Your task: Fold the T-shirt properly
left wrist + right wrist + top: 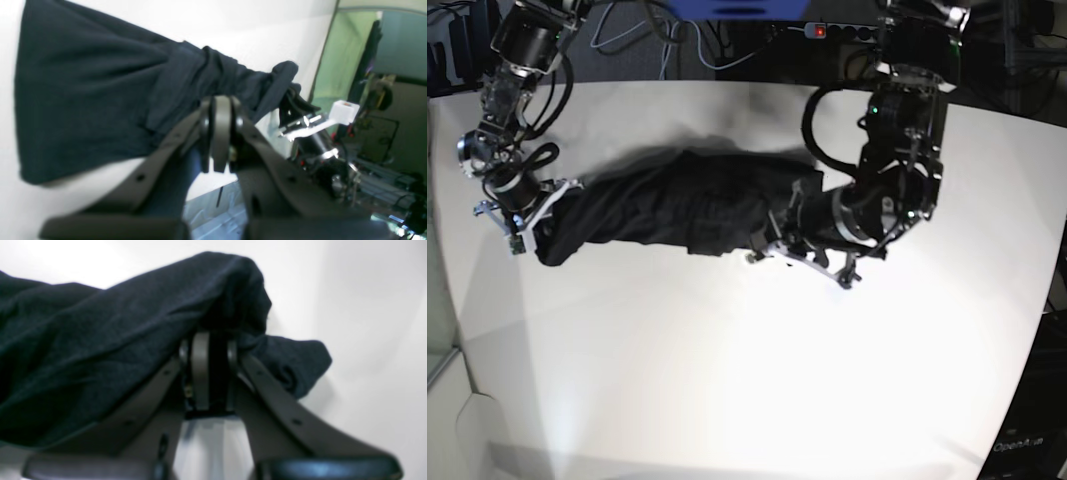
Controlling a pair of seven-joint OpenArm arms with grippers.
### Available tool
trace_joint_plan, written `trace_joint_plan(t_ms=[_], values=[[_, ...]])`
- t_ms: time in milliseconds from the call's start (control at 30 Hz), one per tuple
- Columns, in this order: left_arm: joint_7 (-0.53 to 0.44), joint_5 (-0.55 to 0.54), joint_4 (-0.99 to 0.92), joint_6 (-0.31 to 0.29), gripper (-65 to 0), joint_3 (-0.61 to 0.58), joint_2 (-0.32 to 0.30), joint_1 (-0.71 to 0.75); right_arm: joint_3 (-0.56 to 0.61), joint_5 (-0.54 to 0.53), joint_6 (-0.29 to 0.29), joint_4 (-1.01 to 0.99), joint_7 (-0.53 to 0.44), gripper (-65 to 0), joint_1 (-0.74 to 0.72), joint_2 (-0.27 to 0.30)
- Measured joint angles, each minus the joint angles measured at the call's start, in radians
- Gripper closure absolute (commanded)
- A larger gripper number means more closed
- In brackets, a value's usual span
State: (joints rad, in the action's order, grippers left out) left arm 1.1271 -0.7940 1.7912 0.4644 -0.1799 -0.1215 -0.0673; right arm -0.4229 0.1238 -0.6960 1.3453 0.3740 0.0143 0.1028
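The large plain black long-sleeved T-shirt [677, 205] of thin, soft fabric lies bunched into a long rumpled band across the far half of the white table [757, 400], stretched between the two arms. In the base view, the right gripper [527, 232] sits at the T-shirt's end toward that view's left edge, and the left gripper [767, 245] sits at the opposite end, toward the view's right. The right wrist view shows the right gripper [213, 340] with its dark grey jaws drawn narrow and black cloth packed between and over the tips; a fold of the T-shirt [100, 340] drapes over the left jaw and a smaller lobe hangs past the right one, so this gripper is clamped on the fabric. The left wrist view shows the left gripper [220, 110] with its jaws pressed fully together; the T-shirt [83, 100] fans out wide beyond them and narrows to a twisted rope running toward the right arm [310, 133], visible blurred at the far end. Cloth bunches directly behind the closed tips, but whether any is pinched between them cannot be told. A red-lit power strip [837, 30] lies beyond the T-shirt at the table's far edge.
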Motion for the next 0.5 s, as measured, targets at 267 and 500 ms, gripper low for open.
trace_joint_plan(t_ms=[267,500], values=[[0.032,-0.006,-0.018,-0.001,-1.0,-0.006,-0.046,-0.023,0.000,0.000,0.000,0.000,0.003,-5.4,0.000,0.002],[0.029,0.019,-0.164,0.003,-1.0,-0.071,-0.052,-0.064,0.000,0.001,0.000,0.000,0.003,-5.4,0.000,0.002]])
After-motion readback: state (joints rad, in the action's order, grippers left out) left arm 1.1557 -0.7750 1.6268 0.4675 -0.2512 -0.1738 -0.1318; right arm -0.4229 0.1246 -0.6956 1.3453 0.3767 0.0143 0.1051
